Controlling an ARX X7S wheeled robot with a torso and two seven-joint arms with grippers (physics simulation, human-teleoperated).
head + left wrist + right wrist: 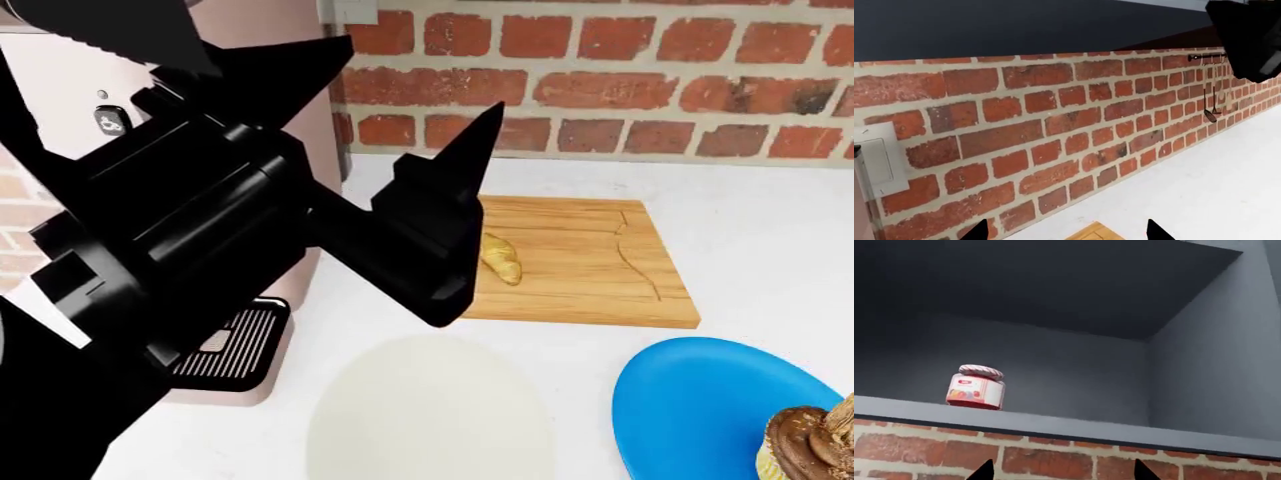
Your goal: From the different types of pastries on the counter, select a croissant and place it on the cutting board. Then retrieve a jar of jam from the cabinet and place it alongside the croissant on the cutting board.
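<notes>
The golden-tan croissant [502, 258] lies on the left part of the wooden cutting board [587, 262]. My left gripper [471, 213] is open and empty, raised above the board's left edge; in the left wrist view its fingertips [977, 231] frame a corner of the board [1095, 233]. The jar of jam [975, 387] stands on the open cabinet's shelf [1074, 426]. My right gripper [1064, 472] is open and empty, below shelf level and to the jar's right, facing the brick wall. The chocolate cupcake [807, 440] sits on the blue plate [701, 410].
A round cream plate [427, 415] lies in front of the board. A coffee machine [247, 345] stands at the left. A brick wall [1054, 120] backs the white counter [1214, 185], with a utensil rail [1211, 100]. A black arm part [1247, 37] hangs above.
</notes>
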